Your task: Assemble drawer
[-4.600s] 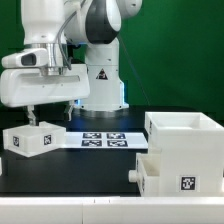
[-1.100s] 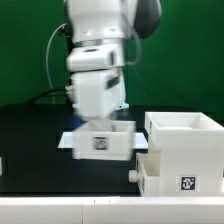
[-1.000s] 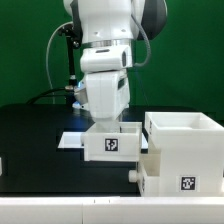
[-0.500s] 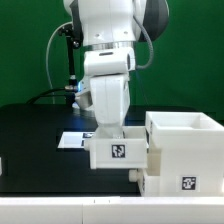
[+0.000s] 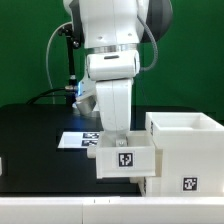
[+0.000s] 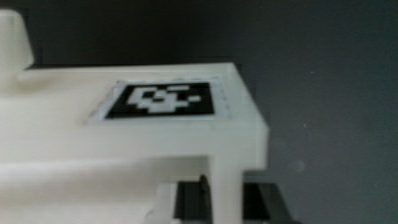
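Observation:
My gripper (image 5: 119,137) is shut on a wall of a small white drawer tray (image 5: 127,160) with a black-and-white tag on its front. It holds the tray just above the table, right against the side of the large white casing (image 5: 186,148) that faces the exterior view's left. In the wrist view a tagged white face (image 6: 166,100) takes up much of the frame, and my gripper (image 6: 231,200) has its two dark fingers either side of the thin white wall.
The marker board (image 5: 78,141) lies flat on the black table behind the held tray. The robot's base stands at the back in front of a green curtain. The table's white front edge (image 5: 60,210) runs along the bottom.
The gripper has carried the tray from the exterior view's left, over the marker board, and then right and down until it sits against the casing.

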You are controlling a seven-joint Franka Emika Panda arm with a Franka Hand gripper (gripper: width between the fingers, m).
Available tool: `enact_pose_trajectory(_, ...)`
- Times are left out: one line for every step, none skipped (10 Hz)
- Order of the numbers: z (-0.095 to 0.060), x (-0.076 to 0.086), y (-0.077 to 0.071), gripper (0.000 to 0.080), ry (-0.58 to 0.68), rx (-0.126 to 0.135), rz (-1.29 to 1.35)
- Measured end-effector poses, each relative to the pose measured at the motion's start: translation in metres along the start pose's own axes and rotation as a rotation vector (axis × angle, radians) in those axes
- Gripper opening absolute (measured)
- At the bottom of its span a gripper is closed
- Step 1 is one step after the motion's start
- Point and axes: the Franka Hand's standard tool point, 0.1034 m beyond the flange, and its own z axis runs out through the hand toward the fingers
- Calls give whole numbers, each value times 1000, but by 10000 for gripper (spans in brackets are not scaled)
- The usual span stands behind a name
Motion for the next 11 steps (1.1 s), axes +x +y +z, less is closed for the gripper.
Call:
enact_pose_trajectory(0, 2, 0, 33, -2, 0, -25)
enact_pose_trajectory(0, 8, -1, 33, -1, 2, -63)
enact_pose_trajectory(0, 8, 0, 35, -5, 3, -71)
enact_pose_trajectory(-1, 10, 0, 35, -8, 1, -80)
enact_pose_trajectory(-1, 12, -1, 35, -8, -1, -71)
enact_pose_trajectory(-1, 12, -1, 35, -9, 0, -52)
enact_pose_trajectory(-1, 9, -2, 35, -8, 4, -42)
enact_pose_trajectory(0, 9, -2, 34, -8, 4, -42)
enact_pose_trajectory(0, 9, -2, 34, -8, 4, -42)
enact_pose_trajectory(-1, 9, -1, 34, -10, 4, -56)
enact_pose_trajectory(-1, 9, 0, 34, -13, 5, -88)
